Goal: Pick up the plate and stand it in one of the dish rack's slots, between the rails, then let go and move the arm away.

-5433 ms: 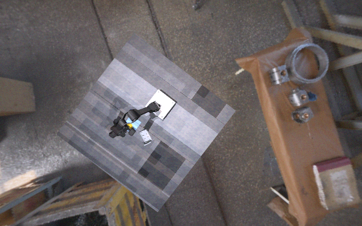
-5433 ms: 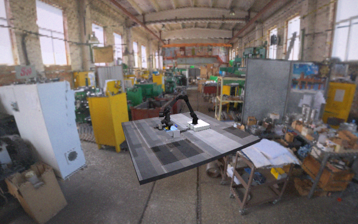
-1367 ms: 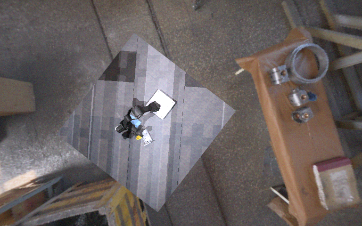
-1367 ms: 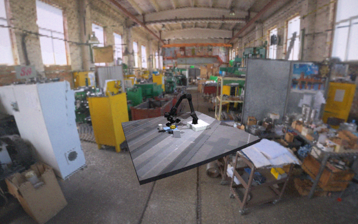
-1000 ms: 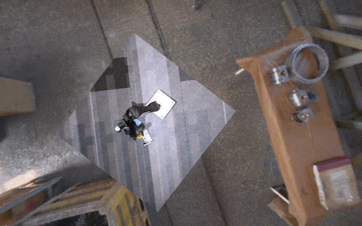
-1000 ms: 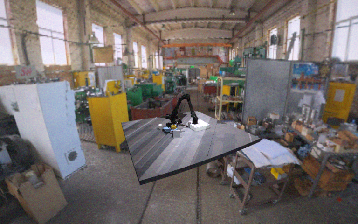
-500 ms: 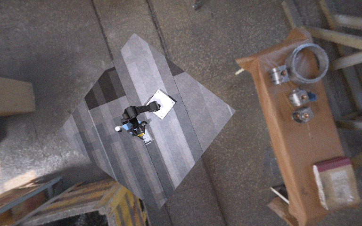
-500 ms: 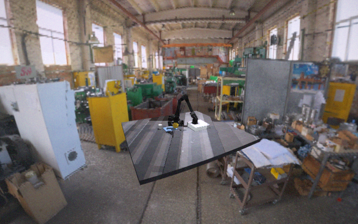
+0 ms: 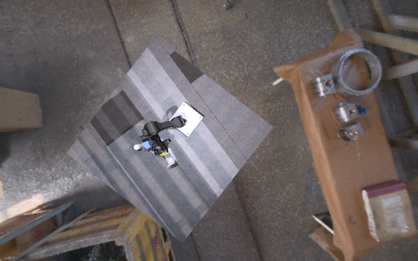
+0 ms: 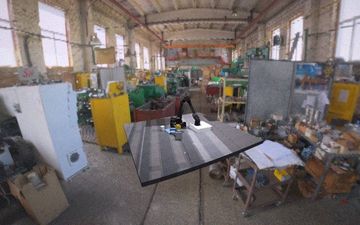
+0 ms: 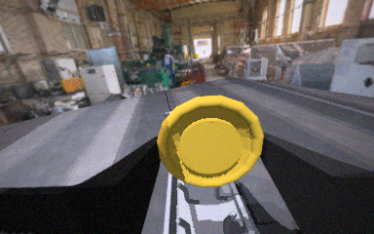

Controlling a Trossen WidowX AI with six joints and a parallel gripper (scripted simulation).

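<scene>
- Grey striped table [image 10: 159,159] is seen in a workshop hall.
- Yellow plate [image 11: 210,140] is clamped on edge btwn the gripper [image 11: 211,180] fingers, which are kept fairly wide by it.
- Plate is held upright just above the dish rack [image 11: 205,214].

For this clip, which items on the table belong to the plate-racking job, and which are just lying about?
Belongs to the job:
- yellow plate, held on edge in the shut tool
- dish rack, light grey, just below the plate

Just lying about:
- small white cylinder beside the arm
- light blue flat piece under the arm
- white base plate carrying the arm's mount
</scene>
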